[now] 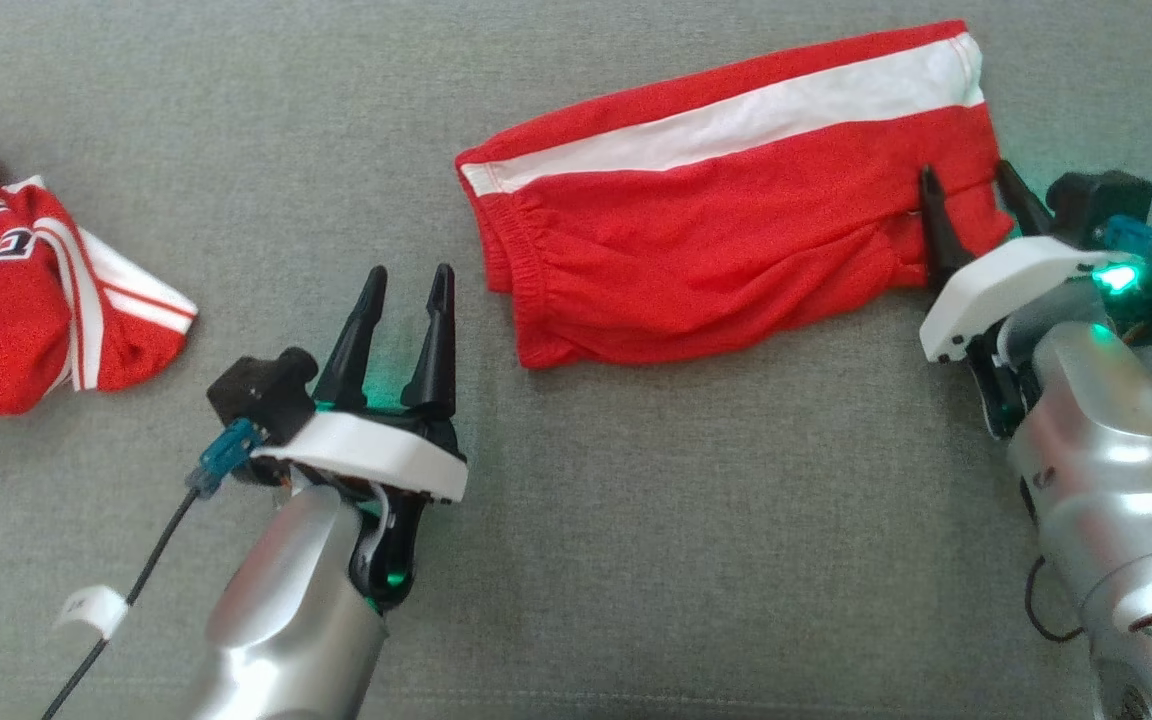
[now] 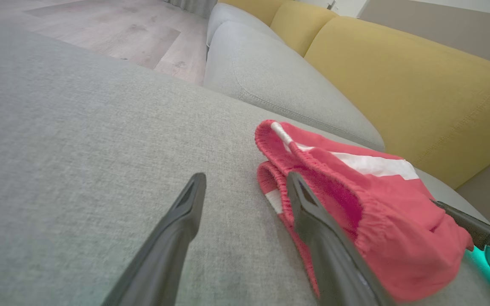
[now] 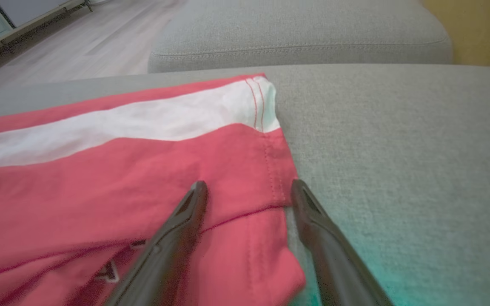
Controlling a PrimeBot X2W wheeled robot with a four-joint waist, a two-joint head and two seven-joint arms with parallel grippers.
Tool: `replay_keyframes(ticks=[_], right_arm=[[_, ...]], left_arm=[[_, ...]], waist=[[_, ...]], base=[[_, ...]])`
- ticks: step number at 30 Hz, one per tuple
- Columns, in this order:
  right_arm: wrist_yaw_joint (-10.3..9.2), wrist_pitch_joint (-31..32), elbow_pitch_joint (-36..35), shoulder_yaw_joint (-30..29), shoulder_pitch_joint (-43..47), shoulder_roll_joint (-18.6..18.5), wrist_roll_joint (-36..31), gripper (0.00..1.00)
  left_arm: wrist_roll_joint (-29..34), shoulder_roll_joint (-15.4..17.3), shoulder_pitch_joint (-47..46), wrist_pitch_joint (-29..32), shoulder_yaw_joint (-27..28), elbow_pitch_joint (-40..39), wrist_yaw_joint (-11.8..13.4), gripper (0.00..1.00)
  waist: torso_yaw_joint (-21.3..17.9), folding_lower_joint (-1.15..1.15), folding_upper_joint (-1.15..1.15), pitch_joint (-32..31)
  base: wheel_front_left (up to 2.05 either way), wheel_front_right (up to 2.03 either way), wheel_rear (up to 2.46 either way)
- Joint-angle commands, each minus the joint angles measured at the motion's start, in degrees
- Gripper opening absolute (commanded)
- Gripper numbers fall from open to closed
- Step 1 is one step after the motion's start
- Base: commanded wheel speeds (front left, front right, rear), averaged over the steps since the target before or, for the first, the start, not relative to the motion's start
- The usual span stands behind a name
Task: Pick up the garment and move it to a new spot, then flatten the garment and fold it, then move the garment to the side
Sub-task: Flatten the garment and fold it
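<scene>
Both hands stand wide open and hold nothing. Left gripper (image 1: 410, 272) hovers over bare grey fabric just beside the elastic waistband end of the red shorts (image 1: 716, 240), fingers pointing away from the robot. Right gripper (image 1: 966, 170) sits at the opposite, hemmed end. One finger is over the red cloth and the other is at the hem's edge above the cushion, and the cloth between them lies unpinched. Whether the fingertips touch the fabric cannot be told.

Largest in sight is the grey seat cushion (image 1: 636, 520), which carries everything. In the left wrist view a second grey cushion (image 2: 279, 85) adjoins it, with a yellow backrest (image 2: 419, 85) behind and pale wood floor (image 2: 121, 25) beyond.

On the far right part of the seat cushion the shorts lie folded into a long band. They are mostly flat with some wrinkles near the lower edge, and a white stripe (image 1: 736, 115) runs along the far side from waistband to hem.

Well apart, toward the cushion's left, a red jersey (image 1: 6, 310) with white trim lies crumpled.

A small white tag (image 1: 91, 608) wraps the left arm's black cable.
</scene>
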Motion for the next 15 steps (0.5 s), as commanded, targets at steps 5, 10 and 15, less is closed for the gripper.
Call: replay_keyframes(ticks=[5,10,15], right_arm=[[-0.11,-0.04,4.29,-2.13,0.05,0.48,-3.32,1.00],[-0.11,2.44,6.33,-4.66,0.31,1.39,-5.98,1.00],[-0.11,7.19,7.15,-7.76,2.46,1.53,-7.28,0.00]], left_arm=[[1.73,0.64,1.50,-0.53,3.67,-2.55,0.09,1.00],[2.16,0.62,2.78,-0.53,4.91,-3.19,0.09,1.00],[2.37,0.62,4.21,-0.53,5.36,-3.36,0.09,1.00]], waist=[[1.30,0.01,0.00,-0.17],[2.00,0.01,0.00,-0.68],[2.31,0.01,0.00,-1.69]], base=[[0.00,0.00,0.00],[0.00,0.00,0.00],[0.00,0.00,0.00]])
